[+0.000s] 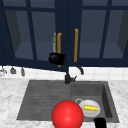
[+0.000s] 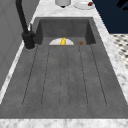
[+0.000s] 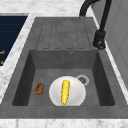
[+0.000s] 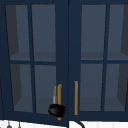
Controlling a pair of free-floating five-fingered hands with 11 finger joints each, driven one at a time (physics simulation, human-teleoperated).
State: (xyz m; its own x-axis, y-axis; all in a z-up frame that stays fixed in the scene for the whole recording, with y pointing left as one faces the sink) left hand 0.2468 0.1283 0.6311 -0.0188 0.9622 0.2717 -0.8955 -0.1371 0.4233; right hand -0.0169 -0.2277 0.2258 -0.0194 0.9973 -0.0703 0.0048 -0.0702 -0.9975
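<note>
At the wall cabinet above the sink [image 1: 37,100]: left robot hand [image 1: 57,58], fingers apparently wrapped round the lower part of the left door handle [image 1: 59,41]; the handle's tip shows just beneath the hand.

- Left cabinet door [image 1: 32,37]: glazed, dark blue. Its bottom edge slants, so it is judged slightly ajar.
- Right door handle [image 1: 76,45]: just to the right of the hand, untouched, on a door that looks flush.
- Pale bottle-like item [image 1: 54,41]: behind the glass, just above and left of the hand; kind not clear.
- Faucet [image 1: 68,78]: directly below the hand, apart from it.
- Plate [image 1: 86,113] with corn [image 1: 91,108], and a small brown item [image 3: 39,88] beside it: in the basin, well below and to the right.
- Red sphere [image 1: 67,115]: low, well below the hand.
- Right robot hand [image 1: 100,123]: at the lower edge of the front view, right of the sphere.

Step, as judged: door pull begun, door barely off its frame. A further move calls for a steady grip and an outward arc about the door's far-left edge.

Room: open air in front of the cabinet and above the table [image 1: 10,100]. The faucet top under the door's lower edge is the nearest obstacle.
</note>
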